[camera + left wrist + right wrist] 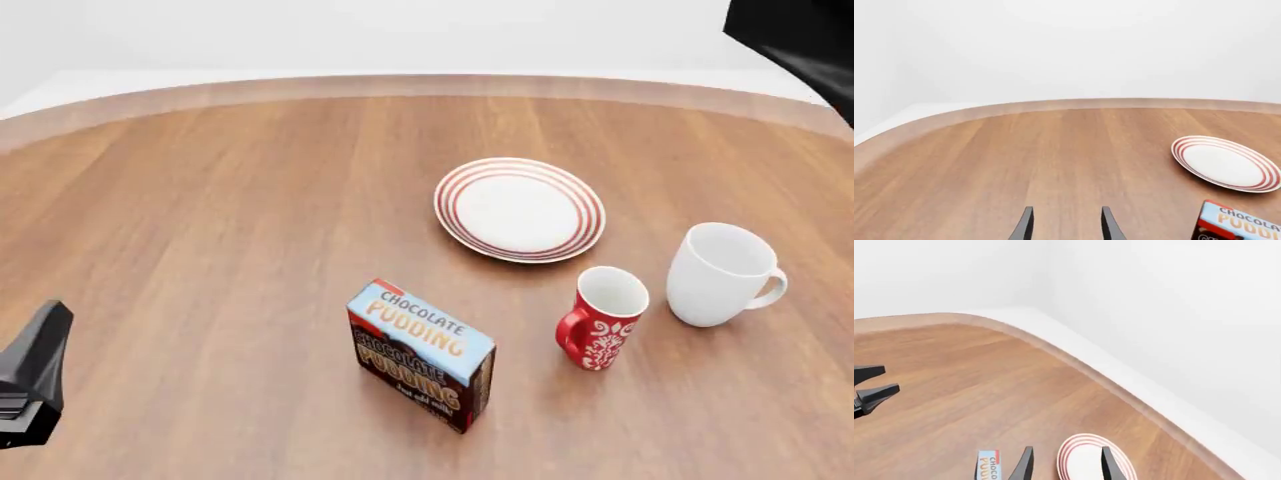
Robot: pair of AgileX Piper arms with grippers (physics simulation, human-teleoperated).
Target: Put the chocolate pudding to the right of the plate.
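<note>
Both grippers (pixel 1067 225) (pixel 1067 465) parted, empty; cardboard chocolate pudding (pixel 422 354) upright on wood table (pixel 200 230); round plate (pixel 519 209).

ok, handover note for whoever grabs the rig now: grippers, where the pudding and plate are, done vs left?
Left gripper: open, empty, low over bare table, left of the pudding.
Right gripper: open, empty, held high above the table.
Chocolate pudding: upright, on the near side of the plate and a little to its left, untouched.
To the plate's right and nearer: red mug and white mug.
Done: nothing. Left: grasp the pudding and set it right of the plate, avoiding the mugs.
</note>
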